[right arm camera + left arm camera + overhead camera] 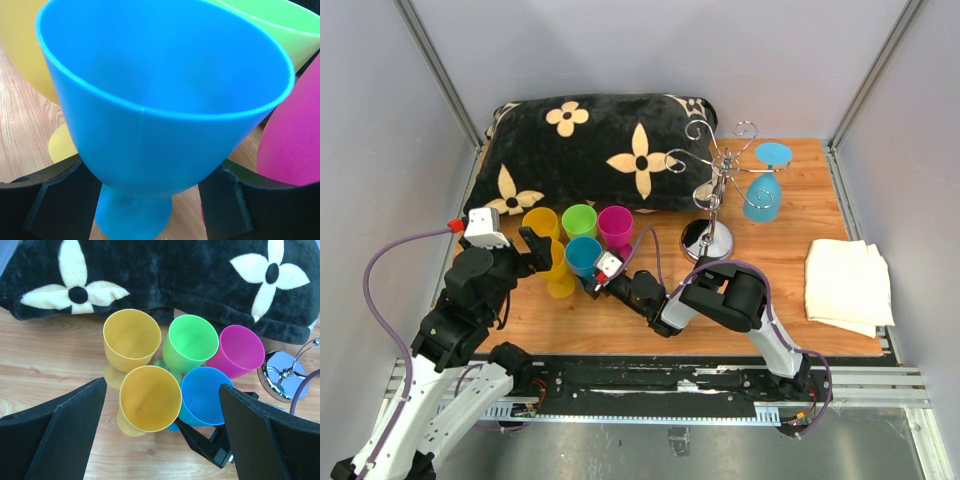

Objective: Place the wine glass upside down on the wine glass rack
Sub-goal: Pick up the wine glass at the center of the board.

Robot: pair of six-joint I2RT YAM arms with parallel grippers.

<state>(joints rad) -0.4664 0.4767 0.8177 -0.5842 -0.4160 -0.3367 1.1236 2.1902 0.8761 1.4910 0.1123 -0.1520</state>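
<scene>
The chrome wine glass rack (722,170) stands at the back right on its round mirrored base (280,372). One blue glass (763,195) hangs upside down on it. Several upright plastic wine glasses cluster left of it: two yellow (150,397), green (192,342), magenta (237,350) and blue (202,395). My right gripper (145,207) is open, with its fingers (230,205) on either side of the stem of the blue glass (160,100); wood shows between the stem and the right finger. My left gripper (162,440) is open and empty, above the near yellow glass.
A black pillow (590,150) with cream flowers lies along the back, just behind the glasses. A folded white cloth (847,280) lies at the right edge. Grey walls close in the table on three sides.
</scene>
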